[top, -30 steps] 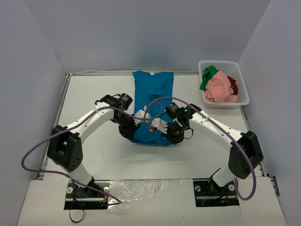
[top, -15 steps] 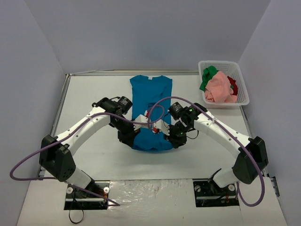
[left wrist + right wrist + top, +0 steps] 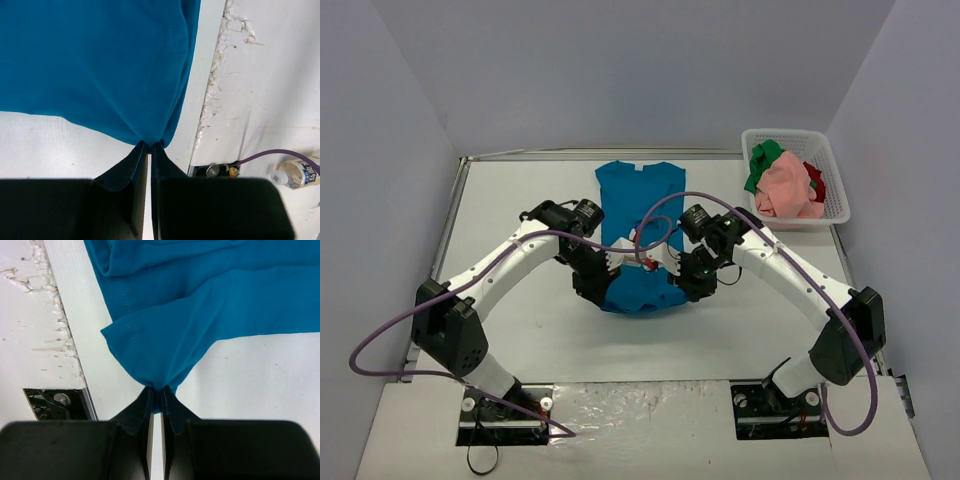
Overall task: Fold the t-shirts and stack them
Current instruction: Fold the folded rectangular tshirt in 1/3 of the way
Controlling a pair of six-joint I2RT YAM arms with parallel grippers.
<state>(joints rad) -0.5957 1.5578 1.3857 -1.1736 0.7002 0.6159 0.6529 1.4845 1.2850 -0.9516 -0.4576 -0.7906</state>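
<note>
A white mesh basket [image 3: 790,132] is set at the far right corner of the table [image 3: 520,200], well apart from the work. A pink t-shirt [image 3: 788,188] is heaped in it, with a green t-shirt [image 3: 763,160] spilling over its left rim and a red t-shirt [image 3: 817,180] tucked at the right.

The teal-blue t-shirt [image 3: 640,190] is spread on the middle of the table, collar toward the far wall. Its near part is partly hidden by both wrists and crossed by looping purple cables [image 3: 650,215].

The left hand [image 3: 150,145] is clamped on the shirt's near left corner, and the right hand [image 3: 160,390] is clamped on the near right corner. The cloth is gathered to a point at each pair of fingertips.

The table is white. A scuffed, flaking white board [image 3: 260,75] is seen along its near edge. Plain grey-blue walls [image 3: 620,70] enclose it on three sides.
</note>
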